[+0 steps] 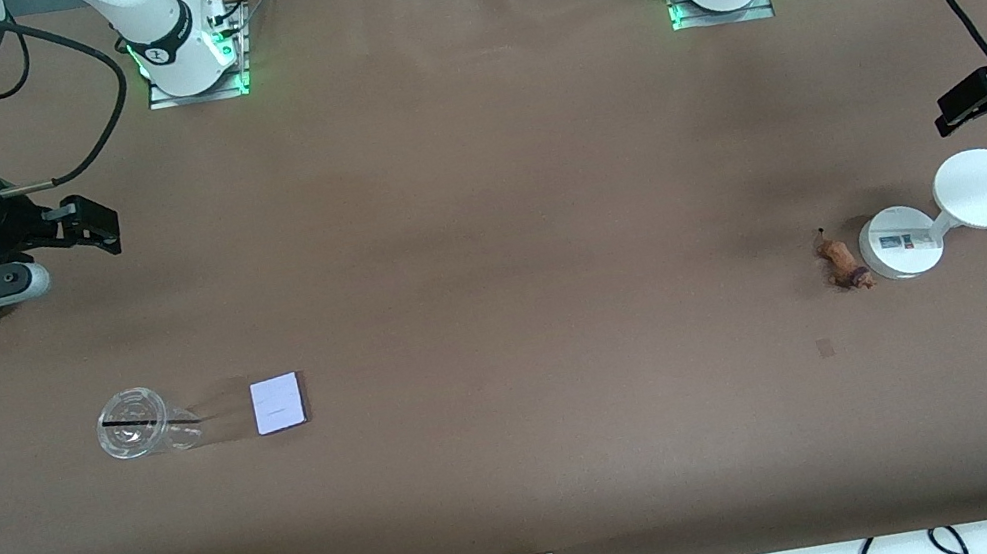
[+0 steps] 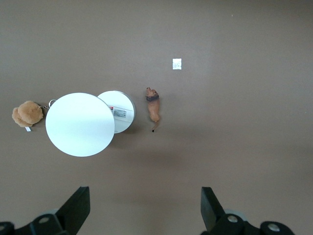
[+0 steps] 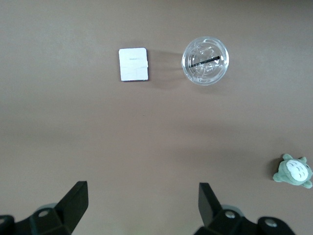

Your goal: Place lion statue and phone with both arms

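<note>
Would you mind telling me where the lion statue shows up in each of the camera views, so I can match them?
Front view: the lion statue lies toward the left arm's end of the table, beside the white stand's round base.
Left wrist view: the lion statue lies next to the same base.
Right wrist view: not in it.
Shared landmark: the white stand, seen in the front and left wrist views.

We are holding both arms raised over the desk (image 1: 483, 218), one at each end. Our right end effector (image 1: 93, 224) is hanging above the desk's right-arm end with its fingers (image 3: 73, 203) spread wide and nothing between them. Our left end effector (image 1: 966, 104) is hovering above the left-arm end, fingers (image 2: 78, 205) likewise standing wide apart and gripping nothing.
</note>
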Action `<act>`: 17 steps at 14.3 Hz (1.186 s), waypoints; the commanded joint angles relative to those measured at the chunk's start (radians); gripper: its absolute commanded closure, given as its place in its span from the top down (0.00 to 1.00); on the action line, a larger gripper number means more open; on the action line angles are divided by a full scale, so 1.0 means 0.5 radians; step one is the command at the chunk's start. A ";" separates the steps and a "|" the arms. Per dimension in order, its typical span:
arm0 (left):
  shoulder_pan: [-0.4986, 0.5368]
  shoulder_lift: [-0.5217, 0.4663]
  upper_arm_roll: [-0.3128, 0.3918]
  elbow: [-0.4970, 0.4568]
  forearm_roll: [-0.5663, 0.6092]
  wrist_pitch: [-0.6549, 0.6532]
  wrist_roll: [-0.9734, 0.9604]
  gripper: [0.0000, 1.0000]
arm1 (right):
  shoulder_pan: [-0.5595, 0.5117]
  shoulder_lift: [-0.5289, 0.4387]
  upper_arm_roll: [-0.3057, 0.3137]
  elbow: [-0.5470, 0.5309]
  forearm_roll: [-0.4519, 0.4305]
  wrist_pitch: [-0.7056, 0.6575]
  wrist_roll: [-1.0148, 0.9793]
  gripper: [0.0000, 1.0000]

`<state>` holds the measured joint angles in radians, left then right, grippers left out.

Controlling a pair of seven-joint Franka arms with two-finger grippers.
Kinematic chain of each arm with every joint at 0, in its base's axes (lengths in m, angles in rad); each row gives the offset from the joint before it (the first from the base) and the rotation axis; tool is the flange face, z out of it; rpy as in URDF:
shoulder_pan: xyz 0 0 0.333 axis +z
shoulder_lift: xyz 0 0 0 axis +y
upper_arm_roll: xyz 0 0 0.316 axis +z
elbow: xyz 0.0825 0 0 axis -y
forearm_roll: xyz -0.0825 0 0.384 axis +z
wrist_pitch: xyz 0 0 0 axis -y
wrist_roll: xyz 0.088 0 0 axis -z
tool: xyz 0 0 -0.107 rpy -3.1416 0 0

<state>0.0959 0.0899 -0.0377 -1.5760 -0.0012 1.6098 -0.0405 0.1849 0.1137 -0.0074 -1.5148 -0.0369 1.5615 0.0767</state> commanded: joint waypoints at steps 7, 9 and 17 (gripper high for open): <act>0.005 0.029 0.005 0.069 0.009 -0.047 -0.008 1.00 | 0.001 0.012 0.003 0.048 -0.003 -0.006 0.025 1.00; 0.005 0.029 0.002 0.069 0.009 -0.047 -0.008 1.00 | -0.002 0.012 0.003 0.051 -0.003 0.000 0.025 1.00; 0.005 0.029 0.002 0.069 0.006 -0.047 -0.008 1.00 | 0.001 0.012 0.003 0.051 0.006 0.006 0.031 1.00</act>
<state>0.0965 0.0899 -0.0355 -1.5752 -0.0012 1.6098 -0.0405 0.1851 0.1137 -0.0074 -1.5095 -0.0368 1.5678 0.0782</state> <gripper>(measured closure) 0.000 0.000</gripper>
